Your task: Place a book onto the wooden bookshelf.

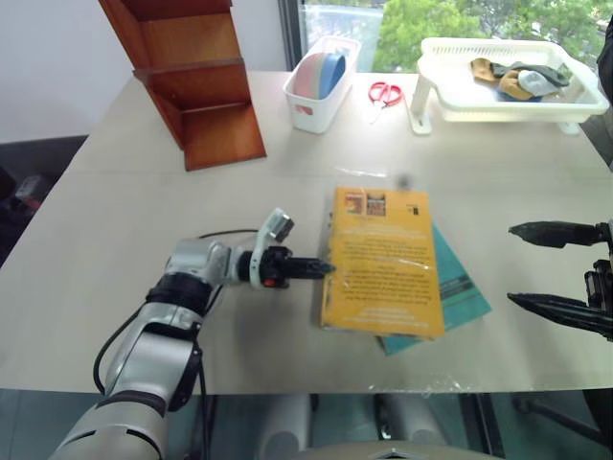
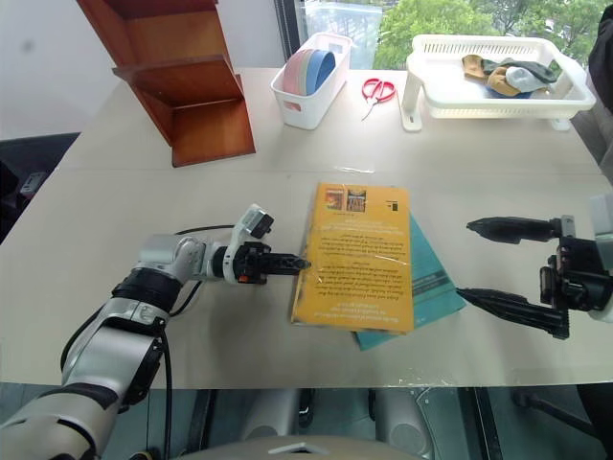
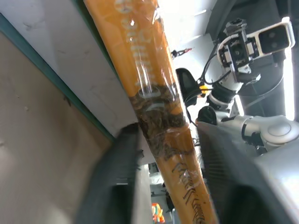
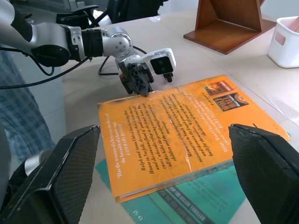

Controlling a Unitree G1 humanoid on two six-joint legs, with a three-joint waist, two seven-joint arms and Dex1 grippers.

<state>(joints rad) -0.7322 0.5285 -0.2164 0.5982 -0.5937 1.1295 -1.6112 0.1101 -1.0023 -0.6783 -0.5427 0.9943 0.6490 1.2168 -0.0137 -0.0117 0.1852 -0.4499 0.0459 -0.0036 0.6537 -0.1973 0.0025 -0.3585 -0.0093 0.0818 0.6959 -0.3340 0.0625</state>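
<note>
So the book (image 1: 383,261), the fat yellow-orange one with the shiny cover, is lying flat on the table (image 1: 144,211), cover up, with its little pictures along the end that points toward the far side. It's sitting partly on top of a thinner teal book (image 1: 460,287), which sticks out from under its right edge and near corner.

The left gripper (image 1: 321,269) is at the book's left edge, about halfway along it, pointing sideways into the book. From the left wrist view the two black fingers (image 3: 117,182) sit one on each side of the orange edge, so it looks like they're pinched on the book's edge, though that view is pretty smeary and I wouldn't swear how firm the hold is. A black cable trails off the wrist across the table, away from the book.

The right gripper (image 2: 498,264) hangs off to the right of the book, well apart from it and touching nothing, fingers spread wide, one toward the far side and one toward the near side.

The wooden bookshelf (image 1: 192,77) stands at the far left corner from the book, well apart from it, reddish-brown and stepped, its tiers bare. Straight beyond the book there's a white plastic bin (image 1: 321,86) with round pastel things stacked on edge, red-handled scissors (image 1: 385,93) just right of that, and a white basket tray (image 1: 498,81) with some crumpled cloth bits further right.
</note>
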